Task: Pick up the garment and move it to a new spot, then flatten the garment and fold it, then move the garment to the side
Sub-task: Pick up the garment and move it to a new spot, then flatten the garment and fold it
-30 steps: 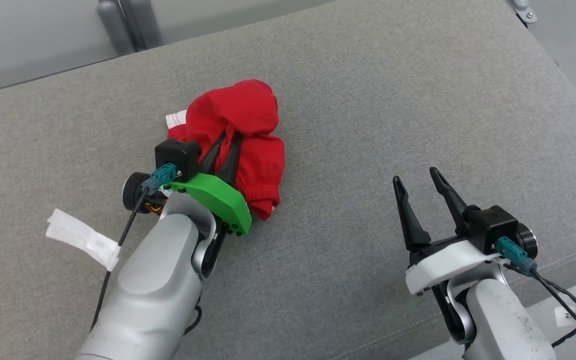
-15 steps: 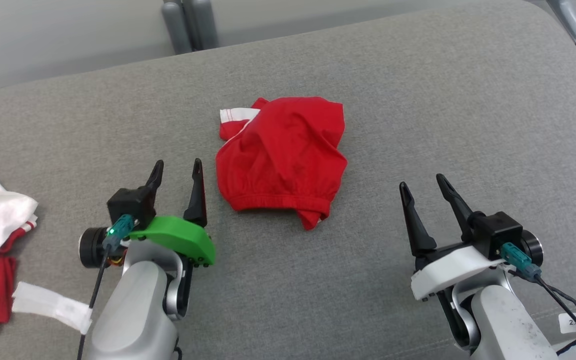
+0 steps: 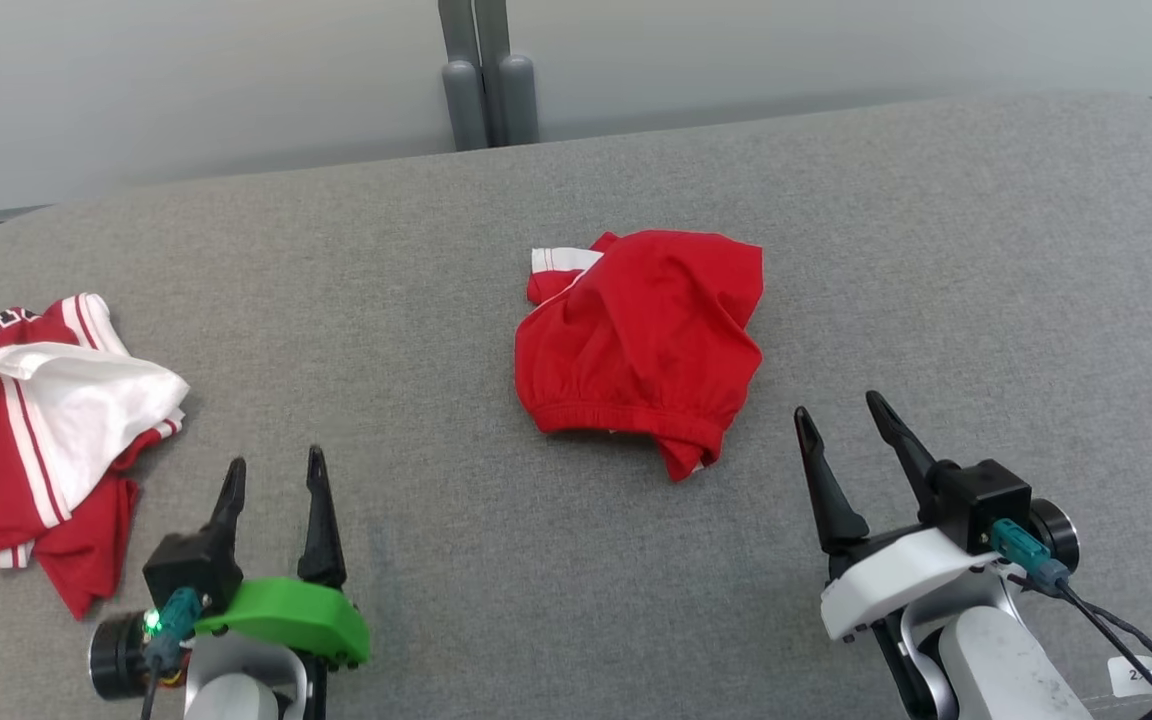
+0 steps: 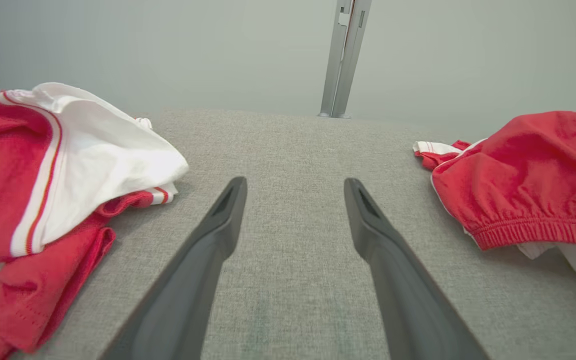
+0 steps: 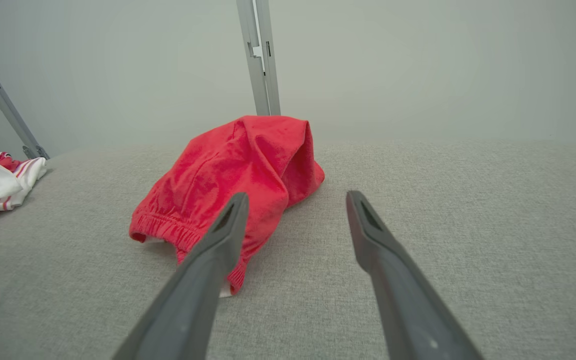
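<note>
Near edge of cushion point(image 3: 936, 250) | left claw point(image 3: 275, 458) wide, empty, fingers forward | right claw point(image 3: 837, 405) likewise | red garment point(image 3: 641, 340) apart

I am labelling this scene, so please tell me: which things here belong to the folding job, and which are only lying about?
Job: crumpled red fabric garment with elastic waistband; open left gripper; open right gripper; grey upholstered surface under it.
Lying about, probably: heap of red-and-white striped clothing at the left; grey metal post behind.
</note>
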`<state>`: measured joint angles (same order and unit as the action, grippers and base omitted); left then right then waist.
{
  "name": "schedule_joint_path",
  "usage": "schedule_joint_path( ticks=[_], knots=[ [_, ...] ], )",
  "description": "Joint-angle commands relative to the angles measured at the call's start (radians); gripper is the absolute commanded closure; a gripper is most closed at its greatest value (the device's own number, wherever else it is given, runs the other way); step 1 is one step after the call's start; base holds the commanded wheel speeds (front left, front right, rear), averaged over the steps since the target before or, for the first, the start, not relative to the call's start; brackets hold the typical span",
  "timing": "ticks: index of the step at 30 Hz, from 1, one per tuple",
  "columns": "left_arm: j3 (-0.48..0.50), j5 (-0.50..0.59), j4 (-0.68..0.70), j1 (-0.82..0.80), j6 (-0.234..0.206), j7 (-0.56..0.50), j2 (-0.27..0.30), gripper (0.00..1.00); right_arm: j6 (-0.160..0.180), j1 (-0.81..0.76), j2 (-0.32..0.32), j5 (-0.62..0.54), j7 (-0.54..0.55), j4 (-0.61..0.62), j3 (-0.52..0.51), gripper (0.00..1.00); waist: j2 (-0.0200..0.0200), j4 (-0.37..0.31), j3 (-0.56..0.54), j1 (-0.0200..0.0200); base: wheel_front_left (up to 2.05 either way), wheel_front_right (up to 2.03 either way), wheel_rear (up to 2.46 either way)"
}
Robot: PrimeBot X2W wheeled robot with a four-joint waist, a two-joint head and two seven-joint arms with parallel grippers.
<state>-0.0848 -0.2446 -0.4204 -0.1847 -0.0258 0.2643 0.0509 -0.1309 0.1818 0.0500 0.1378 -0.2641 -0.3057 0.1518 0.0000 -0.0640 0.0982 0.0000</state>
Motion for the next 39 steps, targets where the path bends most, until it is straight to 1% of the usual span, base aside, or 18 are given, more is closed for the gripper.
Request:
schedule_joint_path(
  ticks=[1, 9, 16, 19, 24, 31, 34, 39],
  knots=[
    [0.008, -0.009, 0.011, 0.045, -0.006, 0.000, 0.000, 0.00, 0.000, -0.021, 0.002, 0.006, -0.001, -0.006, 0.003, 0.00, 0.0000, 0.011, -0.030, 0.0000, 0.00, 0.00, 0.00],
    [0.020, 0.017, 0.048, 0.138, -0.012, 0.000, 0.001, 0.00, 0.000, -0.058, 0.002, -0.003, 0.000, -0.016, 0.003, 0.00, 0.0000, 0.004, -0.061, 0.0000, 0.00, 0.00, 0.00],
    [0.013, 0.020, 0.062, 0.158, -0.018, 0.000, 0.001, 0.00, 0.000, -0.076, 0.001, -0.009, 0.000, -0.016, 0.000, 0.00, 0.0000, 0.010, -0.068, 0.0000, 0.00, 0.00, 0.00],
    [0.004, 0.017, 0.062, 0.154, -0.019, 0.000, 0.001, 0.00, 0.000, -0.072, 0.001, -0.014, 0.000, -0.018, 0.014, 0.00, 0.0000, 0.021, -0.064, 0.0000, 0.00, 0.00, 0.00],
    [-0.018, 0.001, 0.056, 0.125, -0.016, 0.000, 0.001, 0.00, 0.000, -0.038, 0.001, -0.029, 0.000, -0.023, 0.053, 0.00, 0.0000, 0.074, -0.036, 0.0000, 0.00, 0.00, 0.00],
    [-0.053, -0.016, 0.042, 0.106, -0.017, 0.000, 0.001, 0.00, 0.000, 0.031, 0.006, -0.040, 0.000, -0.075, 0.091, 0.00, 0.0000, 0.188, 0.008, 0.0000, 0.00, 0.00, 0.00],
    [-0.052, -0.023, 0.037, 0.108, -0.020, 0.000, 0.001, 0.00, 0.000, 0.055, 0.005, -0.039, 0.000, -0.096, 0.115, 0.00, 0.0000, 0.220, 0.021, 0.0000, 0.00, 0.00, 0.00],
    [-0.058, -0.033, 0.033, 0.101, -0.016, 0.000, 0.001, 0.00, 0.000, 0.081, 0.005, -0.032, 0.000, -0.122, 0.145, 0.00, 0.0000, 0.247, 0.044, 0.0000, 0.00, 0.00, 0.00]
  ],
)
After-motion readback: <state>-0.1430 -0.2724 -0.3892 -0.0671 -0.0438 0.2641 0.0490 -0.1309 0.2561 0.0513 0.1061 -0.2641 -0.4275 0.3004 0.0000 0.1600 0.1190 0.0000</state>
